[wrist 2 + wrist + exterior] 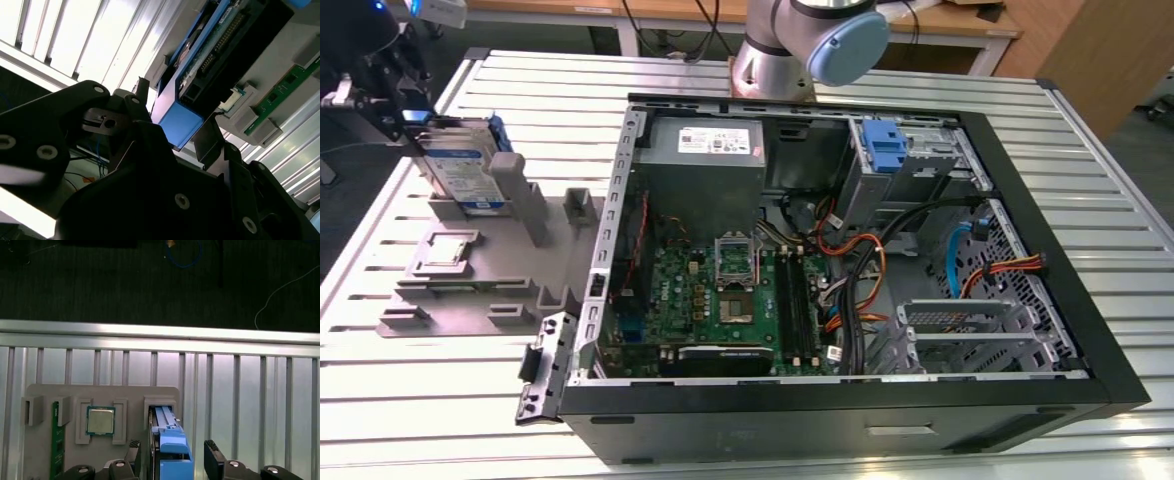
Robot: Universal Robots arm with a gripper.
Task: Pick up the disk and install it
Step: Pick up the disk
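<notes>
The disk [463, 168] stands on edge in a slot of the grey fixture [467, 290] at the exterior view's left, its white-and-blue label facing out. My gripper [408, 118] is right at its upper end. In the first wrist view the disk's blue rail [170, 450] runs between my two fingertips [212, 452], with a small gap showing on one side. The second wrist view shows the same blue end [181, 124] between the dark fingers [206, 141]. The gripper [172, 452] is open and straddles the disk without lifting it.
An open computer case [854, 400] lies at the centre with its motherboard [727, 300], a grey power-supply box [707, 150], cables and a blue bracket [887, 145]. The arm's base [801, 50] stands behind it. The fixture also holds a processor [100, 420] and a memory stick [56, 440].
</notes>
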